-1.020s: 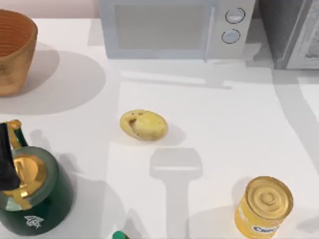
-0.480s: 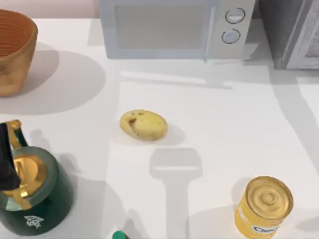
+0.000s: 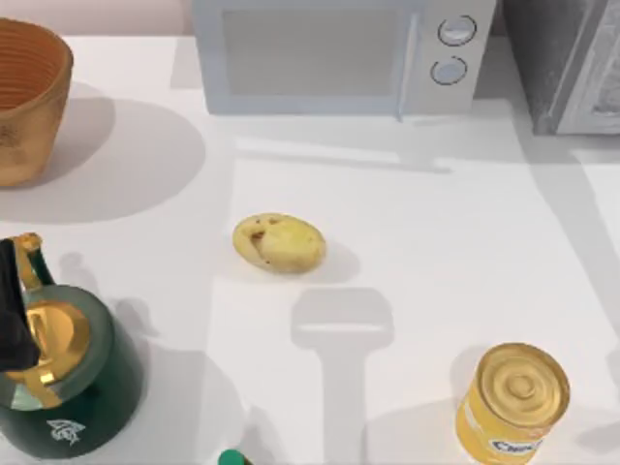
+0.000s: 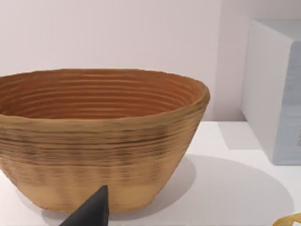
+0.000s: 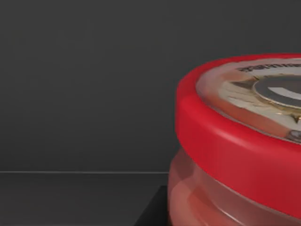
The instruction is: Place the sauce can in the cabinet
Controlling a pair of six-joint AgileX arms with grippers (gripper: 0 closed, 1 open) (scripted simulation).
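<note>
The sauce can [image 5: 244, 141], red with a red-rimmed silvery top, looms tilted and very close in the right wrist view. Behind it are the dark grey inner wall and floor of the cabinet [image 5: 84, 94]. A dark fingertip [image 5: 153, 209] of my right gripper touches the can's side; the other finger is hidden behind the can. In the top view the cabinet [image 3: 562, 58] stands at the far right corner, with its pale framed door panel at the frame's right edge. My left gripper [image 3: 12, 315] is parked above the teapot at the near left.
A light grey microwave [image 3: 339, 53] stands at the back beside the cabinet. A potato [image 3: 279, 242] lies mid-table. A yellow can with a gold lid [image 3: 513, 399] is near right, a green and gold teapot [image 3: 63, 383] near left, and a wicker basket [image 3: 29, 97] far left.
The arm's shadow on the right side of the table has slid slightly left. The objects on the table and the left arm have stayed put.
</note>
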